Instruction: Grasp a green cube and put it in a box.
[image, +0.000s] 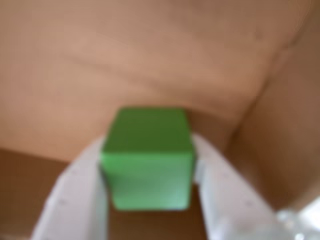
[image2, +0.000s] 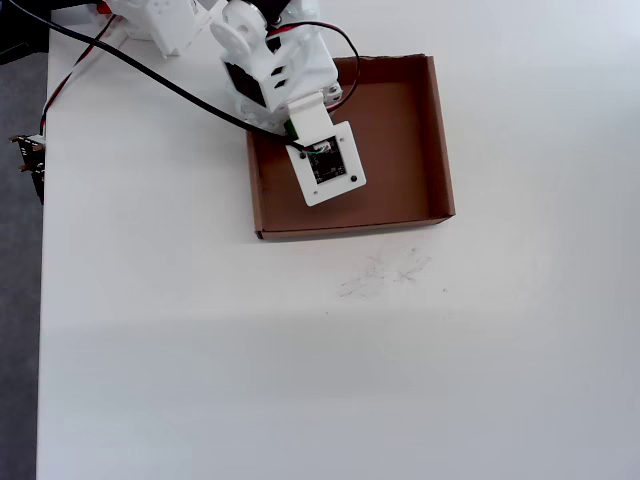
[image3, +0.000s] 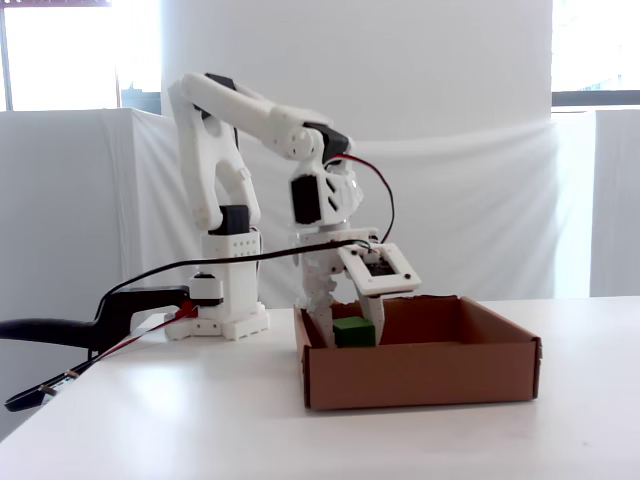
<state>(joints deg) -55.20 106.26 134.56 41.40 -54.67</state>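
Note:
The green cube fills the middle of the wrist view, pinched on both sides by the white fingers of my gripper, which is shut on it. Blurred brown cardboard lies behind it: the floor and a wall of the box. In the fixed view the green cube hangs in my gripper at about rim height, inside the left end of the box. From overhead the wrist and its camera plate cover the gripper over the box's left half. Only a green sliver of the cube shows.
The arm's base stands on the white table behind the box's left end. A black cable runs from beyond the table's left edge to the wrist. A dark handle-like part sticks out at the table's left edge. Faint scribbles mark the table in front of the box.

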